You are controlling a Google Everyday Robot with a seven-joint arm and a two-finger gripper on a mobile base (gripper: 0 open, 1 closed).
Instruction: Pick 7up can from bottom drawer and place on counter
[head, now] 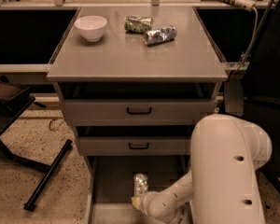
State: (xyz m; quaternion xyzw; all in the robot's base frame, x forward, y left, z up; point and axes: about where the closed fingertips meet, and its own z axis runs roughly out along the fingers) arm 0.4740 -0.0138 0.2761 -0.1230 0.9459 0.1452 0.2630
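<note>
Frankly, writing: unreadable on the 7up can [140,185].
Can: in the bottom drawer [113,183], immediately far of the gripper [136,202].
Grip state: cannot tell.

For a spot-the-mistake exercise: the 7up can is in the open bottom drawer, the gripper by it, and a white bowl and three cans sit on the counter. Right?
No. The camera view shows two cans on the counter, one dark green can and one silver-blue can, with the white bowl. The 7up can is in the bottom drawer, the gripper by it.
</note>
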